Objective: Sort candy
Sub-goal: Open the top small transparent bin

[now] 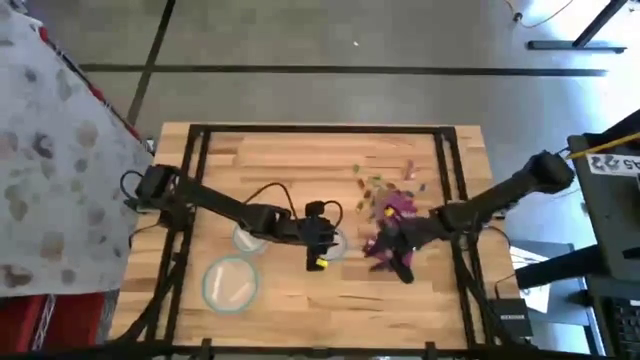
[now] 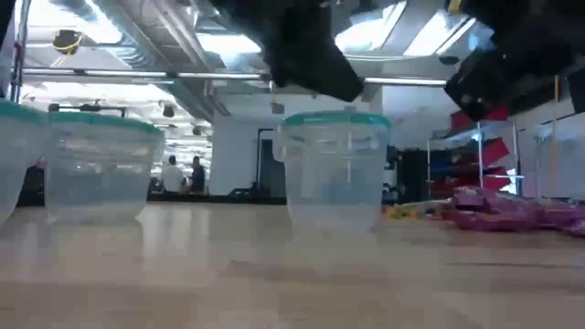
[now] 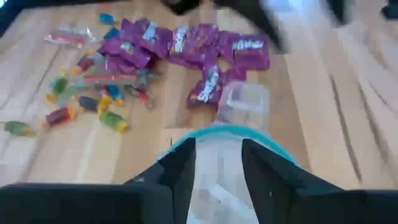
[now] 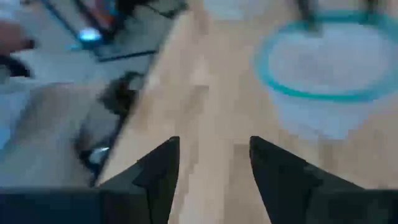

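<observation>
I am holding my left gripper [image 1: 320, 250] just below the centre of the high view, over the teal rim of a round clear plastic bowl [image 1: 333, 243]; its two dark fingers [image 3: 180, 174] are standing apart with nothing between them. In the left wrist view that teal rim is curving right ahead of the fingertips.

The candy [image 1: 392, 210], a heap of magenta-purple wrapped packets with thin pink, red, green and blue pieces scattered at its upper-left side, is lying right of centre on the pale wooden butcher-block table [image 1: 270, 160]. A small clear wrapper is sitting between the heap and the bowl (visible only from the left wrist).

I am hanging my right gripper [image 1: 400, 262] at the heap's lower edge, fingers [image 4: 158, 171] spread and empty, bare wood between them.

Two more clear teal-rimmed bowls [image 1: 231, 282] are sitting lower left, near the front edge. The upper left of the table is lying open up to the black frame rail.
</observation>
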You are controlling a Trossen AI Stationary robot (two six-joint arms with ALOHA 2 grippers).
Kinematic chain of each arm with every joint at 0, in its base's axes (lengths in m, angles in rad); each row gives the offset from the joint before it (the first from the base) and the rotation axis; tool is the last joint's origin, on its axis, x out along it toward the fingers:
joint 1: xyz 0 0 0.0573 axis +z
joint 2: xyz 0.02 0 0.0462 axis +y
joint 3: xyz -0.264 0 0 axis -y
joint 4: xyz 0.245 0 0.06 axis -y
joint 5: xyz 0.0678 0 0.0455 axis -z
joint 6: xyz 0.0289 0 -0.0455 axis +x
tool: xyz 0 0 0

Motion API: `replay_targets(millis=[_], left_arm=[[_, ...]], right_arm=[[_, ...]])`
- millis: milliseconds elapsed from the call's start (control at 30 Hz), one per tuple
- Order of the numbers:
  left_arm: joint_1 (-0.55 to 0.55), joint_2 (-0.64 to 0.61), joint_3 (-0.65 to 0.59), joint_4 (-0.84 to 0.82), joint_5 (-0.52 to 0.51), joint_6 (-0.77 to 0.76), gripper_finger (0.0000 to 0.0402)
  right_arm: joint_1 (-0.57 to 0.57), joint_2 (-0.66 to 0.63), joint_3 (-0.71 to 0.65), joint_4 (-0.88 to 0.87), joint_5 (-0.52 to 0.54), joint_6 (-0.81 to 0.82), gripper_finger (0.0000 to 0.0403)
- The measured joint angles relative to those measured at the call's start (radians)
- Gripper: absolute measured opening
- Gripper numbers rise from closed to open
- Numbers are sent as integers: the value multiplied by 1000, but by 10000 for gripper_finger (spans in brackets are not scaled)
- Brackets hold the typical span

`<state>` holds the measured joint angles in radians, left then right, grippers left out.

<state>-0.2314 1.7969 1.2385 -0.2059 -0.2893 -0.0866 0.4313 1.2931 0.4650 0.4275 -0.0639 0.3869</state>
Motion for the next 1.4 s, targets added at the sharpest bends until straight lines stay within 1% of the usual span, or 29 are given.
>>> replay_targets(millis=[100, 167, 233, 333, 467, 567, 633, 667, 733, 800, 867, 1067, 1167, 1267, 1400], left_arm=[[10, 4, 1, -63, 17, -38, 115], [13, 5, 1, -83, 34, -65, 115], [11, 5, -3, -80, 40, -85, 115], [2, 4, -3, -70, 58, -107, 115], [-12, 5, -3, -68, 72, -121, 115], [-14, 4, -3, -62, 68, -121, 115], [-13, 4, -4, -51, 66, -121, 115], [-13, 5, -4, -43, 65, -120, 115], [-13, 5, -4, -28, 64, -118, 115], [-13, 4, -4, -14, 66, -121, 115], [-12, 6, -4, -17, 92, -122, 115], [-9, 57, 1, 28, 113, -120, 115], [-11, 85, 3, 50, 116, -120, 115], [-11, 98, 2, 48, 116, -124, 115], [-11, 103, -3, 51, 100, -147, 115]], right_arm=[[7, 121, 26, 98, 55, 1, 182], [7, 180, 51, 79, 117, 1, 182], [7, 212, 75, 45, 195, 1, 182], [7, 204, 85, -24, 321, 2, 182], [7, 117, 87, -119, 414, 1, 182], [7, 46, 87, -225, 421, 1, 182], [7, 12, 86, -279, 360, 5, 182], [6, 9, 83, -272, 319, 9, 182], [7, 20, 58, -229, 239, 25, 182], [7, 70, 31, -127, 182, 37, 182], [8, 133, 4, 2, 164, 41, 182], [7, 384, -1, 333, 154, 61, 182], [8, 487, -1, 479, 187, 81, 182], [9, 547, -1, 585, 215, 86, 182], [9, 579, -3, 681, 223, 77, 182]])
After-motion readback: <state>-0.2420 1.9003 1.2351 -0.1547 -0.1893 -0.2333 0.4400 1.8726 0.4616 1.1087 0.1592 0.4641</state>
